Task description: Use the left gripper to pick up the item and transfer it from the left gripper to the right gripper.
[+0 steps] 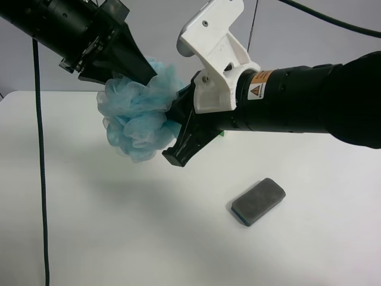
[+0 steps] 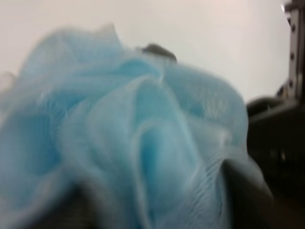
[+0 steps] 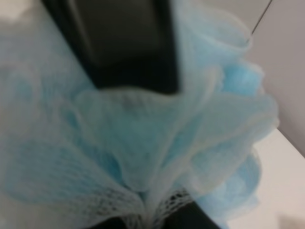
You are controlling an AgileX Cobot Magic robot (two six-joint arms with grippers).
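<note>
- Two robot arms meet above a white bench point(image 1: 89, 226), and a light-blue bath pouf point(image 1: 134, 116) hangs in the air between them.
- The all-black left claw point(image 1: 146, 71) is opening to release the pouf at its upper side.
- The right claw point(image 1: 177, 128), on the arm with the white housing, comes in from the opposite side. Ruffles lie between its fingers, and whether they press is unclear.
- The pouf sits straight ahead of the right claw, touching it.
- A grey pad point(image 1: 258, 201) lies on the bench, well apart.

An orange label point(image 1: 261, 77) sits on the black arm point(image 1: 309, 101) at the exterior high view's right, four o'clock of its white housing point(image 1: 217, 53). It shows a warning triangle point(image 1: 256, 91); its print is unreadable.
</note>
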